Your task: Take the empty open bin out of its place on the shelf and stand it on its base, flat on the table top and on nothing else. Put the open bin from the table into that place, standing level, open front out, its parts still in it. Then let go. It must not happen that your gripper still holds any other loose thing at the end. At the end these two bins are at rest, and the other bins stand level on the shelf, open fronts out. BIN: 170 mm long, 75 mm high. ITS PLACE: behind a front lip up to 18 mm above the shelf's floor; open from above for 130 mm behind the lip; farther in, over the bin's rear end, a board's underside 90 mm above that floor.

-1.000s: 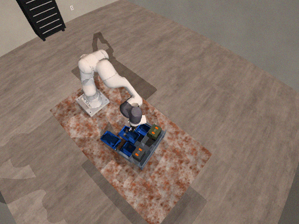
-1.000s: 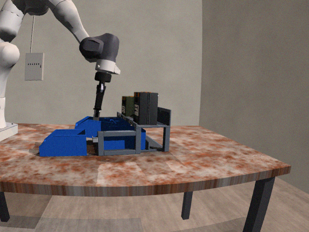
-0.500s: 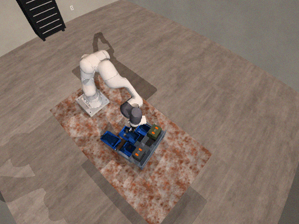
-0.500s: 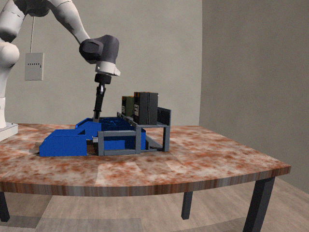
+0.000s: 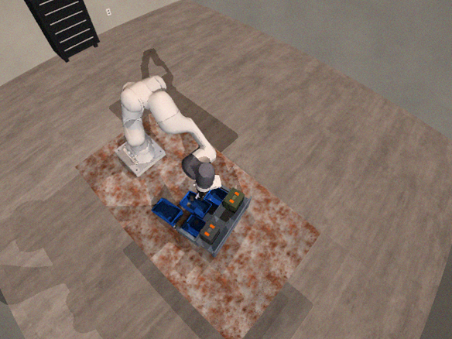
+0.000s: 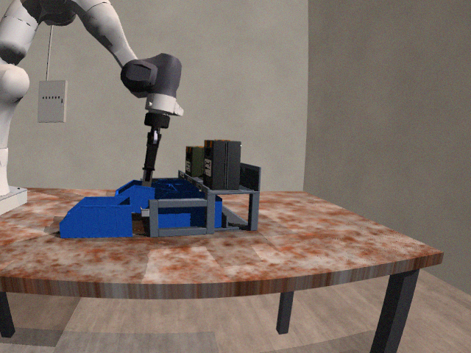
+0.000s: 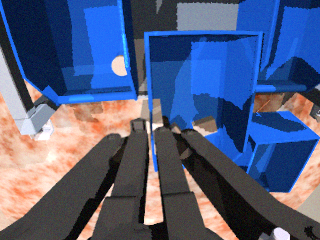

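A grey shelf [image 6: 203, 207] on the table holds three blue open bins side by side. The middle bin [image 5: 195, 204] [image 6: 131, 190] sticks out past the shelf's front, its front end raised. In the wrist view this bin [image 7: 200, 87] looks empty. My gripper [image 7: 152, 110] [image 6: 146, 182] comes down steeply from above and is shut on this bin's thin left side wall near its open front. Another blue open bin [image 5: 167, 210] [image 6: 96, 220] stands on the table in front of the shelf, also at the right of the wrist view [image 7: 280, 154]. I cannot make out its parts.
The left neighbour bin [image 7: 80, 34] shows a single pale round thing, and a third bin [image 5: 217, 195] stands on the other side. Two dark boxes with orange marks [image 5: 232, 199] [image 5: 210, 232] [image 6: 221, 163] stand on the shelf's upper board. The arm's base [image 5: 138, 155] is behind.
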### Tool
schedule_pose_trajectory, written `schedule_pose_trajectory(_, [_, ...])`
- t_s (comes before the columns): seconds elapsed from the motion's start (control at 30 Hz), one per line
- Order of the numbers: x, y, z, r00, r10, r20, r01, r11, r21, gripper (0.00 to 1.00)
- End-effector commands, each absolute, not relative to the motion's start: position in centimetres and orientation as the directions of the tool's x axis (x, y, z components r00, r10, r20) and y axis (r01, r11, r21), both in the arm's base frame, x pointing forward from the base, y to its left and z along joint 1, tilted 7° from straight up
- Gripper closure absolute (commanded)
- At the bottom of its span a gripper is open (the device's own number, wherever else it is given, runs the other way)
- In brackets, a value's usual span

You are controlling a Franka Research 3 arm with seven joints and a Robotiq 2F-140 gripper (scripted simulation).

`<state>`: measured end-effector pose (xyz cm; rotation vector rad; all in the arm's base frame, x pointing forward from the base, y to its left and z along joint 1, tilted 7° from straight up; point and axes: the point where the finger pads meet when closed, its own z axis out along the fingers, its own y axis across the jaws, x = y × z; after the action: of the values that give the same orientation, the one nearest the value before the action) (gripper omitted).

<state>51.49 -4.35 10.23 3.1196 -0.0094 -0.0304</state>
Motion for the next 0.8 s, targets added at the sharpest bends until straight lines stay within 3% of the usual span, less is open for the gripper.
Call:
schedule_pose_trajectory(0.0, [51.69, -4.34, 10.31, 1.000, -0.004, -0.015, -0.003, -1.000, 0.020, 1.00])
schedule_pose_trajectory(0.77, [52.18, -4.35, 10.31, 1.000, -0.003, -0.006, -0.003, -1.000, 0.020, 1.00])
